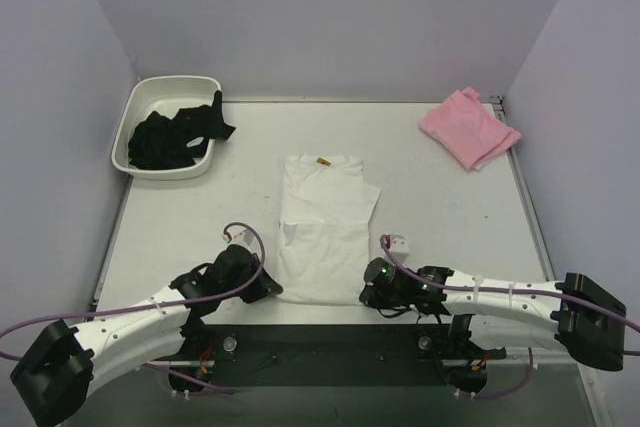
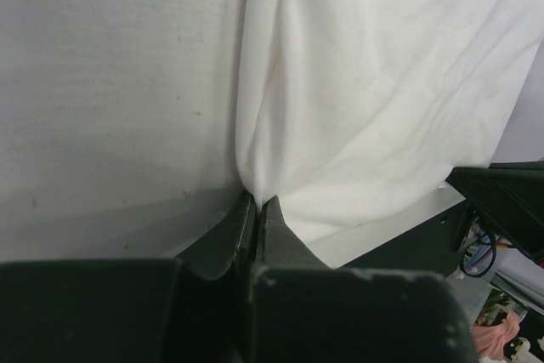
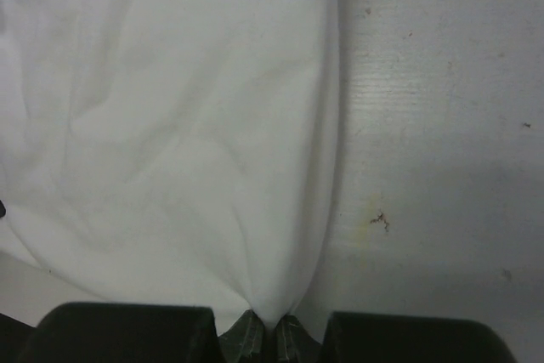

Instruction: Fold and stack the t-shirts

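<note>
A white cotton t-shirt (image 1: pixel 322 227), folded into a long strip, lies at the middle of the pale table (image 1: pixel 450 227). The left gripper (image 2: pixel 257 203) and right gripper (image 3: pixel 263 322) each pinch a near hem corner, jaws closed tight on cloth. A folded pink cotton t-shirt (image 1: pixel 468 127) sits apart, at the far-right corner.

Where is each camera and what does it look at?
Top external: above and behind the arms, looking down at the white t-shirt and pink t-shirt; both arms show.
Left wrist: on the left arm; left claw pinches the white t-shirt's near corner.
Right wrist: on the right arm; right claw pinches the other near corner.
Shared: all three see the white t-shirt.
</note>
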Robot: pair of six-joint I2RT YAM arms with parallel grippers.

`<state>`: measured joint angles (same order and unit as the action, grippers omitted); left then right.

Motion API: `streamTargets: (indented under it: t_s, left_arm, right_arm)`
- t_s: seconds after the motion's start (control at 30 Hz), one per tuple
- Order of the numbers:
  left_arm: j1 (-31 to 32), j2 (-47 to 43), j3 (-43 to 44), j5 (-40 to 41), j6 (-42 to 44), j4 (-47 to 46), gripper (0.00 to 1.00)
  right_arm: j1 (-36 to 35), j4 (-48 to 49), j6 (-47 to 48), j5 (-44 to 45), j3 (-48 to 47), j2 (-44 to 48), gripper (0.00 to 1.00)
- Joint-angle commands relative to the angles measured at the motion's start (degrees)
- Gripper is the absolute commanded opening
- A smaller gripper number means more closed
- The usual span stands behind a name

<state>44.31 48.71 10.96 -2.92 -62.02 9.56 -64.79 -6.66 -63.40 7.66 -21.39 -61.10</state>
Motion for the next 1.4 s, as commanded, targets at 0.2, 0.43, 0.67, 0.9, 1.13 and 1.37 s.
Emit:
streamTargets:
  t_s: [0.2, 0.43, 0.67, 0.9, 1.13, 1.37]
  left_arm:
    - [14.6, -7.7, 0.4, 11.7, -10.6, 17.6, 0.0]
    - [16.2, -8.9, 14.8, 16.4, -7.1, 24.5, 0.0]
    - [15.8, -3.5, 31.0, 22.7, 0.0, 28.1, 0.0]
    - [7.7, 3.0, 37.6, 19.6, 6.5, 24.9, 0.0]
    - [-3.3, 8.2, 39.8, 13.0, 11.0, 19.6, 0.0]
    - [-11.2, 18.1, 46.1, 7.4, 14.3, 15.8, 0.0]
  right_arm:
    - [-8.8, -15.0, -2.0, 10.4, -2.1, 9.4, 0.0]
    - [-9.6, -20.5, 4.4, 17.5, -11.6, 11.3, 0.0]
    - [-7.5, -21.1, 11.0, 21.1, -19.9, 8.5, 0.0]
    - [4.5, -18.5, 21.2, 16.5, -25.7, 6.3, 0.0]
    - [20.7, -14.1, 28.7, 4.8, -34.6, -1.1, 0.0]
    - [27.9, -12.8, 31.3, -3.1, -47.0, -13.2, 0.0]
